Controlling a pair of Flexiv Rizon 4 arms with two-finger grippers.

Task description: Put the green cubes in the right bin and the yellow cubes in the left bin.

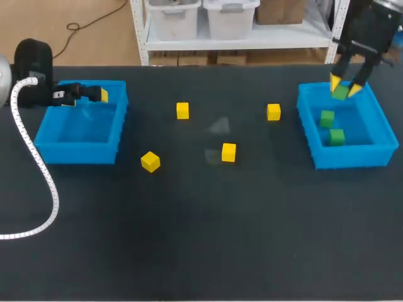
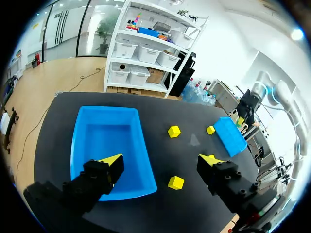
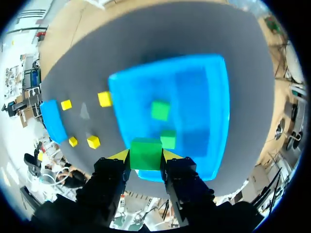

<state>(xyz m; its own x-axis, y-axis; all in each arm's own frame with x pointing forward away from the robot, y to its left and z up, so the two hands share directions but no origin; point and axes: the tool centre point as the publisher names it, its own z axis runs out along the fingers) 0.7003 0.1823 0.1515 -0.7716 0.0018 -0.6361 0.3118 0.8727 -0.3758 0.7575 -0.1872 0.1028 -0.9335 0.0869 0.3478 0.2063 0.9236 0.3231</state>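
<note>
Green cube (image 1: pixel 340 94), one of three, is partly covered. The yellow tips of our right hand (image 3: pixel 146 156) press on two opposite sides of it, so we see little more than one broad face. That hand is closed down to the cube's width and pinches it above the right bin (image 1: pixel 371 156), over the bin's far part in the head view. In the right wrist view the cube hides a stretch of the bin's wall under it. Our right arm is cut off at the head view's corner.

A second green cube (image 1: pixel 327 117) and a third green cube (image 1: pixel 337 136) lie inside the right bin, close together but not touching.

Our left hand (image 2: pixel 162 161) has its fingers spread wide, holding and touching nothing. It hangs over the left bin (image 1: pixel 75 151), near that bin's far right corner in the head view, where one of its yellow tips shows only as a sliver. A white ribbed hose (image 1: pixel 38 163) trails from the left arm onto the bench (image 1: pixel 201 239).

Between the bins four yellow cubes rest on the bench, well apart: a far-left one (image 1: pixel 182 111), a far-right one (image 1: pixel 273 112), a middle one (image 1: pixel 228 152) and a near, turned one (image 1: pixel 150 161). We make out only three of them in the left wrist view.

Every cube is plain, single-coloured and sharp-edged.
</note>
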